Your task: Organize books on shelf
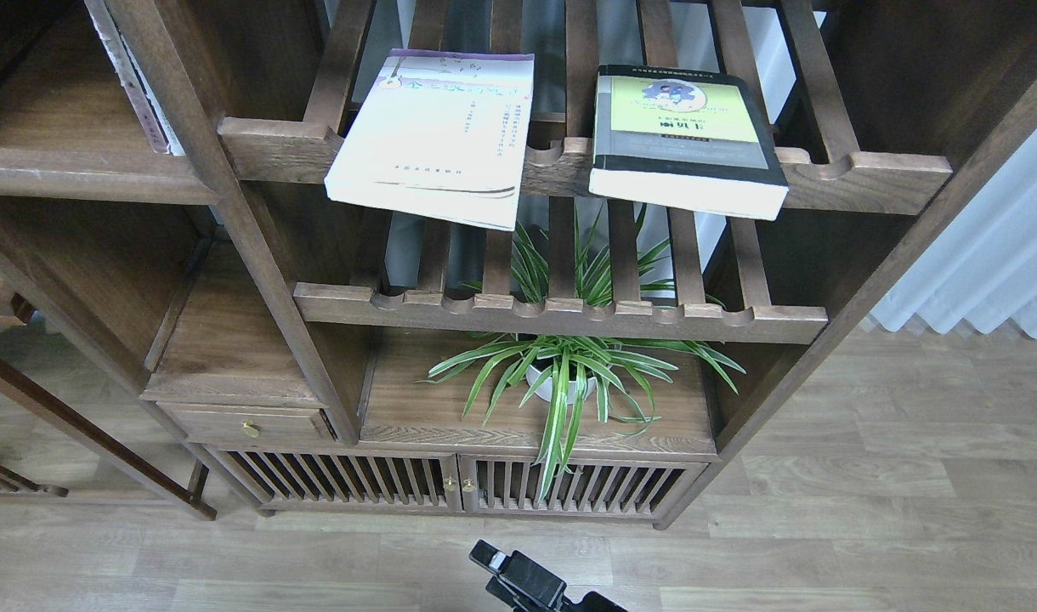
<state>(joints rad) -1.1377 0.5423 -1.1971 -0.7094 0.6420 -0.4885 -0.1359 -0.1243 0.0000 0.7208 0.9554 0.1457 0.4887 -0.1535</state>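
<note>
The thin cream-white book with a purple edge (433, 136) lies flat on the upper slatted rack, and its front corner overhangs the rail. The thick black-and-grey book with a yellow-green panel (684, 136) lies flat to its right on the same rack. The red paperback is out of view. The solid dark-brown shelf (68, 166) is at the upper left. Only a small black arm end (518, 582) shows at the bottom edge, far below the books. Its fingers cannot be told apart. The left gripper is out of view.
A thin worn white-spined book (136, 85) leans on the solid shelf against the upright post. A second slatted rack (561, 314) sits below the books. A spider plant in a white pot (561, 374) stands on the board under it. Cabinet doors and wooden floor are below.
</note>
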